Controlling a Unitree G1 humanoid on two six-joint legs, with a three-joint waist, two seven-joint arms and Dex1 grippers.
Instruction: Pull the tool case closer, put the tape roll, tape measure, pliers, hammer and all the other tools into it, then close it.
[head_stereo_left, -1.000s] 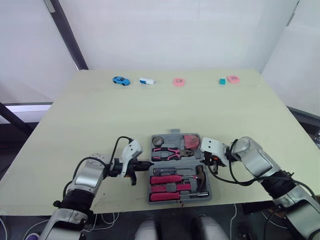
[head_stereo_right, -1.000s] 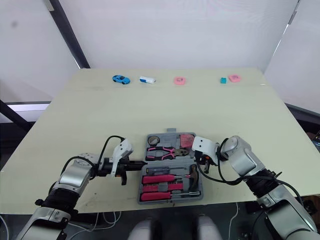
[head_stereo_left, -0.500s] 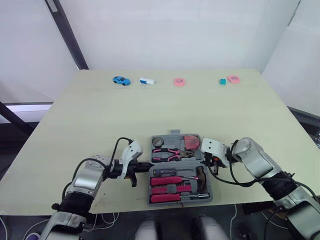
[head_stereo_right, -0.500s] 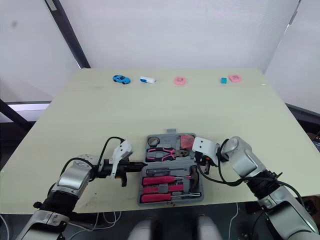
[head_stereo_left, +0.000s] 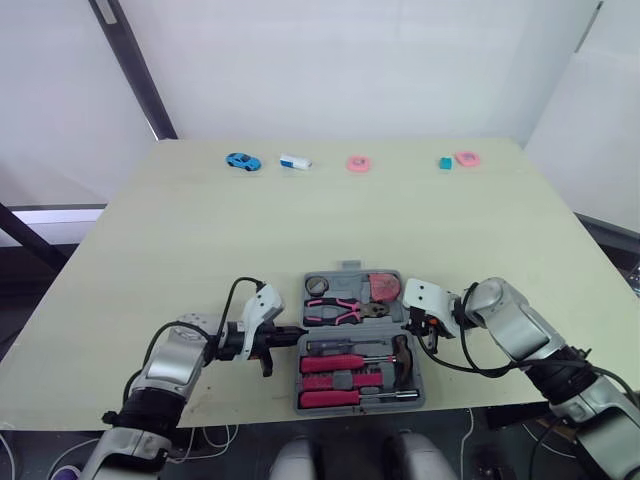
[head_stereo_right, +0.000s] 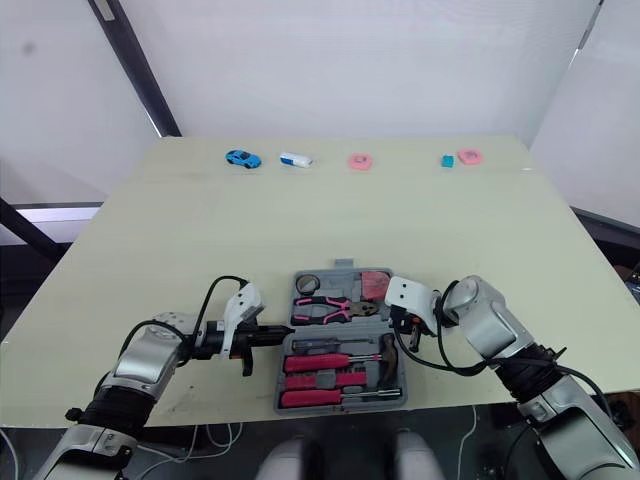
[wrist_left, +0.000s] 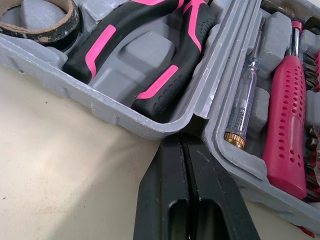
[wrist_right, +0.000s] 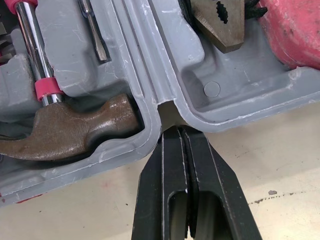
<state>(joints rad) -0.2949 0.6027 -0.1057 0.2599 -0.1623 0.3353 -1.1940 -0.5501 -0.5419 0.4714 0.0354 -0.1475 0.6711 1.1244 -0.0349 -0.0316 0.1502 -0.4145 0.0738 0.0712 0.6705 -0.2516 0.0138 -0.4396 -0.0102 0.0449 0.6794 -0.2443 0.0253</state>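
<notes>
The tool case (head_stereo_left: 358, 340) lies open and flat on the worktop (head_stereo_left: 200, 230), right in front of me. My left pincer (wrist_left: 186, 137) is clenched on nothing, and its tips poke into the gap between the two halves on the case's left side. My right pincer (wrist_right: 176, 131) is clenched on nothing too, with its tips in the same gap on the case's right side. I think a few things could go wrong. If one pincer pushes harder than the other, the case could spin. The thin tips could also slip out of the little gaps. The case sits very close to the worktop's near edge, so a big tug might tip it off. The pliers (wrist_left: 150, 65) seem to ride a bit high in their slot in the half farther from me, so the case may not shut well. My head views give me the whole case and that near edge. My wrist views give me the close look at my tips in the gaps, and at the hammer (wrist_right: 75, 125) in the half nearer to me.
</notes>
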